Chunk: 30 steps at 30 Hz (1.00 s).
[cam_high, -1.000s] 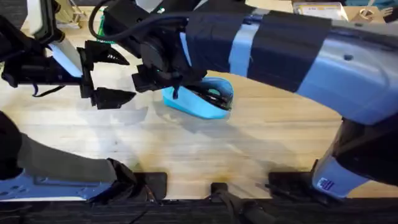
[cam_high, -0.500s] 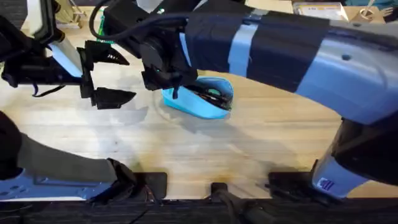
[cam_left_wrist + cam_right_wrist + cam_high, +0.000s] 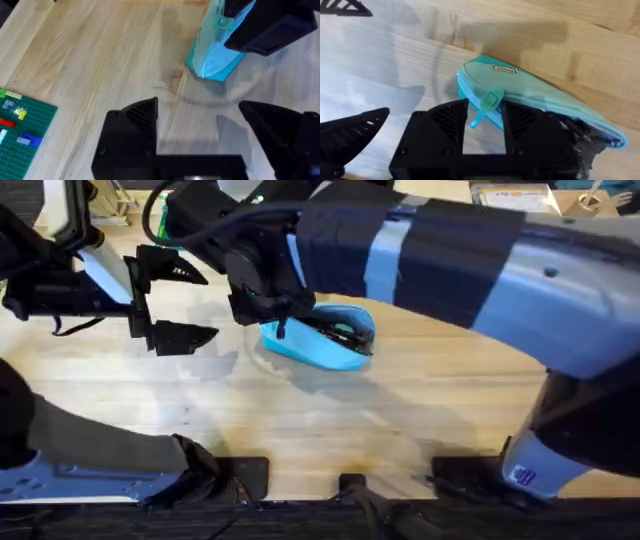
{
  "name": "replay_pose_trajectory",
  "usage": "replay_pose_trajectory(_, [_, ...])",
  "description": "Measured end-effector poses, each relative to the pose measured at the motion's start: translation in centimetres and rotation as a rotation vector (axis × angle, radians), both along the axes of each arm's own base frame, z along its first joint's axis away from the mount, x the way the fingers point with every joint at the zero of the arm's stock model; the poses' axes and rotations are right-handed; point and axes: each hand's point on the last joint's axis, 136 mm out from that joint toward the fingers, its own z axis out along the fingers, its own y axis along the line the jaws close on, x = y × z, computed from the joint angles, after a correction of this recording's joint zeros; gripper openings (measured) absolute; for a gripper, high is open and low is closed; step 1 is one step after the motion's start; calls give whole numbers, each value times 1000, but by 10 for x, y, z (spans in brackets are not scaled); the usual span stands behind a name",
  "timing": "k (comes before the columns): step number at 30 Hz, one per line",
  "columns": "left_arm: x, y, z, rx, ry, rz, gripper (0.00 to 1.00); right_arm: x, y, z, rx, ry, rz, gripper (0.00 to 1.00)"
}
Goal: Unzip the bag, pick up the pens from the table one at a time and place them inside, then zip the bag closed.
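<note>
- The counter [image 3: 420, 405] is pale butcher-block wood, long planks with the grain pretty easy to see, a few darker streaks and knots mixed in.
- Light comes from above and it's soft, so there are blurry grey shadows spread across the wood toward the left side.
- A green brick baseplate [image 3: 22, 132] sits flat on the counter, with a few small red, blue and yellow bricks stuck on it.
- At the far right corner there's some clutter, looks like a flat box or tray [image 3: 515, 194], hard to tell.
- The near edge runs into a dark strip [image 3: 330, 520].
</note>
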Motion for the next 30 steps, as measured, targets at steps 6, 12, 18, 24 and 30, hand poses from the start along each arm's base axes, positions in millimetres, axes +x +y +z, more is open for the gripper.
replay_pose_trajectory(6, [0, 0, 0, 0, 0, 0, 993, 1, -1, -5, -20, -2, 10, 390])
replay_pose_trajectory(12, [0, 0, 0, 0, 0, 0, 994, 3, -1, -5, -29, -13, 14, 373])
replay_pose_trajectory(18, [0, 0, 0, 0, 0, 0, 993, 6, -4, -3, -46, -35, 16, 368])
replay_pose_trajectory(24, [0, 0, 0, 0, 0, 0, 992, 9, -6, -2, -66, -55, 25, 251])
replay_pose_trajectory(30, [0, 0, 0, 0, 0, 0, 993, 10, -7, -2, -74, -59, 37, 161])
